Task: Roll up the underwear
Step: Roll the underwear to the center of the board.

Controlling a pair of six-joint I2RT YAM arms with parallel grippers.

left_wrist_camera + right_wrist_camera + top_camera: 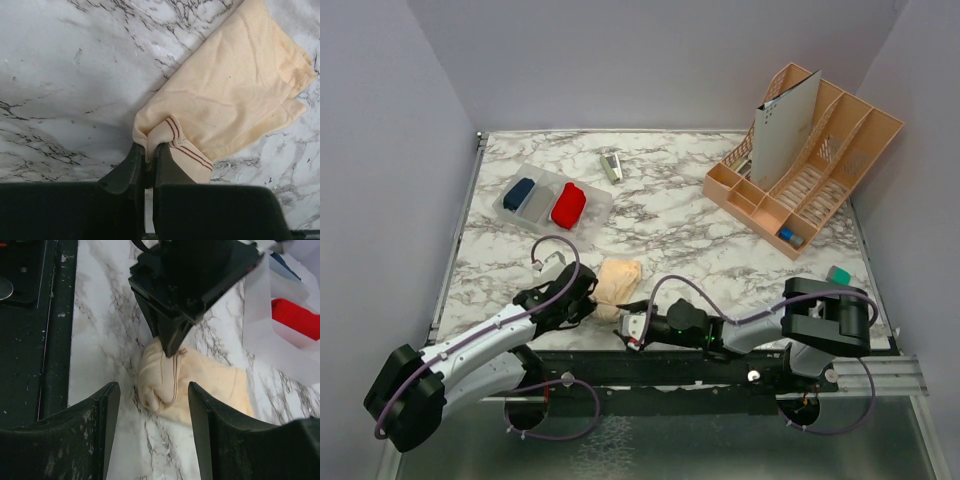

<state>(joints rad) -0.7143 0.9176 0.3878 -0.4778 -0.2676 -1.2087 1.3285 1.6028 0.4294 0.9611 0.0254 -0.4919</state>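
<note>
Peach underwear (pixel 235 90), maroon-striped — on a white table (pixel 660 215) veined grey; beyond the underwear, a red roll (pixel 568 205) and a navy roll (pixel 519 192).

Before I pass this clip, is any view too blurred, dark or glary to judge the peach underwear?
Top external: even light and sharp, though the arms hide part of the peach underwear. Left wrist: cloth crisp, stitching readable, with a soft shadow on the marble table at left. Right wrist: the right gripper's fingers are dark and blurred, the cloth slightly soft, the tray bright but still readable.
</note>
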